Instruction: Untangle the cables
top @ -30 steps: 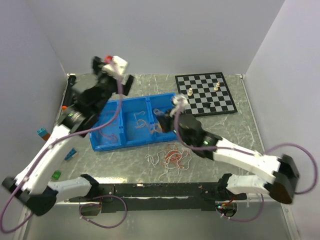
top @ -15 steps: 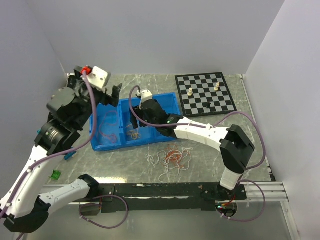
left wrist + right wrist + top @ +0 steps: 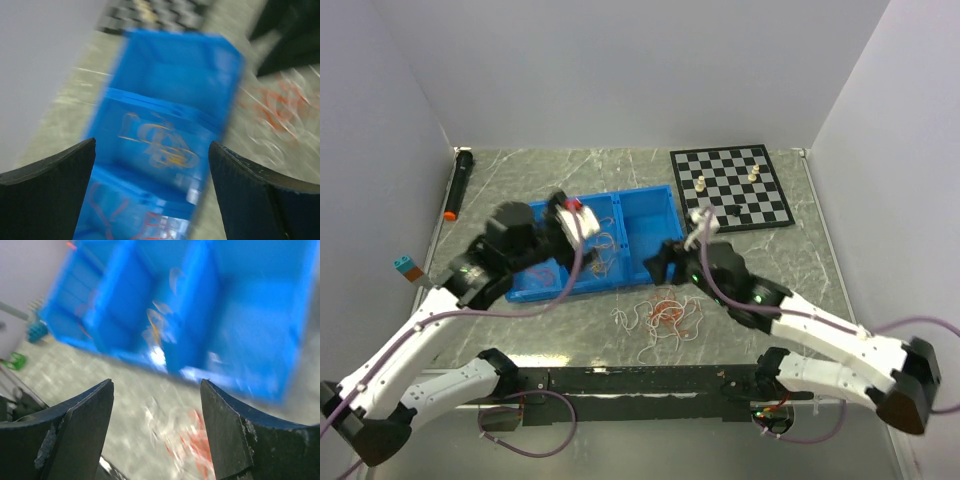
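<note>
Left arm [image 3: 430,315] swung over tray [image 3: 645,215], right arm [image 3: 820,325] pulled out; jaws wide, empty; cables [image 3: 665,315] heaped nearby.

Both same build: left arm [image 3: 405,345] and right arm [image 3: 835,335] have white link shells and black joint housings. Thin purple hose [image 3: 918,320] loops off each. Small green LEDs [image 3: 752,291] on joints. Left fingers [image 3: 47,200] matte black, smooth. Right fingers [image 3: 75,437] black, edges chipped grey.

Cables [image 3: 661,316] before tray [image 3: 648,213], chessboard [image 3: 732,187] behind-right.
</note>
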Robot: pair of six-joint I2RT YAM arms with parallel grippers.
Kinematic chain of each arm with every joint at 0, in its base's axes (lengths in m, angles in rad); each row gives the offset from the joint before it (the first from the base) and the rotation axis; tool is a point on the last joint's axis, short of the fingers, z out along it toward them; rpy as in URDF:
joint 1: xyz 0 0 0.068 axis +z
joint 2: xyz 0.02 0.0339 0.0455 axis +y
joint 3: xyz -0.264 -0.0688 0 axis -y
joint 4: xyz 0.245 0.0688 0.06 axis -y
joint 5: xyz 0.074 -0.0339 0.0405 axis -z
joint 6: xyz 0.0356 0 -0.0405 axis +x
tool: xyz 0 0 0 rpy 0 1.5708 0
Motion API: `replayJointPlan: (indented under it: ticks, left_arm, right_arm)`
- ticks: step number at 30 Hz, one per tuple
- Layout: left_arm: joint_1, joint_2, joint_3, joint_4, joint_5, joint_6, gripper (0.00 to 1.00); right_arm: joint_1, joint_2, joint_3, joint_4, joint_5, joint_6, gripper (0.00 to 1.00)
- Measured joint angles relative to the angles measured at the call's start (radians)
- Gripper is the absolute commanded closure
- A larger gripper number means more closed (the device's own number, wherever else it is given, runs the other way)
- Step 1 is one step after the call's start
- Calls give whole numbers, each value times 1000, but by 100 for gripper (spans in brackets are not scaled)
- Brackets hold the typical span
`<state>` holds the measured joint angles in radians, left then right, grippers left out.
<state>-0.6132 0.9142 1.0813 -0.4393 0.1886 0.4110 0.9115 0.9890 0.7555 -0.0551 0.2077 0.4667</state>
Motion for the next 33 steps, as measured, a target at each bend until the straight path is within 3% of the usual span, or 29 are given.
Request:
replayJointPlan:
  ticks: [6,12,17,27,30,33]
  left_arm:
    - [-209,72,-209,-14,78,110,1]
    - [-266,306,-252,109,108,139,6]
    - [-291,451,-259,231,123,155,10]
    - [-326,459,-333,326,133,172,8]
    - [-333,459,-333,359,127,171,9]
    - [-338,459,-333,380,126,172,13]
  right_arm:
    - [0,-299,-260,-204,39,150,25]
    - [0,-468,-350,-333,44,284,30]
    - [-2,-434,-364,-348,64,338,36]
    - [-74,-220,-366,-214,-27,360,56]
    - [-97,-172,-367,-180,-61,366,66]
    - [-110,-145,-367,-155,-82,372,85]
